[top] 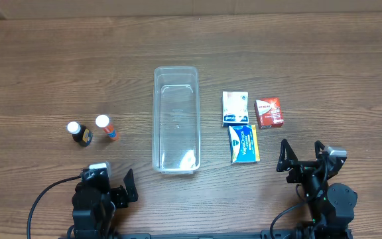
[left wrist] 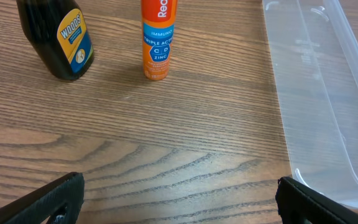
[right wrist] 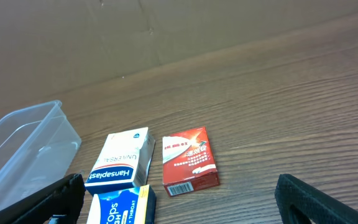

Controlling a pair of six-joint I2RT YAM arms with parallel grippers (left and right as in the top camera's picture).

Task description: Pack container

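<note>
Wood-grain table (top: pixel 38 60) all round. The left pincer (top: pixel 108 180) gapes wide. A dark bottle (top: pixel 79 133) and an orange tube (top: pixel 106 127) stand ahead to its left, the clear container (top: pixel 176 126) ahead to its right, with bare wood between. The right pincer (top: pixel 304 158), likewise spread, faces a white box (top: pixel 235 108), a blue-yellow box (top: pixel 244 143) and a red box (top: pixel 268 112) ahead-left, with open tabletop on its right.

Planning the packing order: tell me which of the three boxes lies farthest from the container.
The red box, rightmost of the three; the white box and the blue box both lie closer to the container.
</note>
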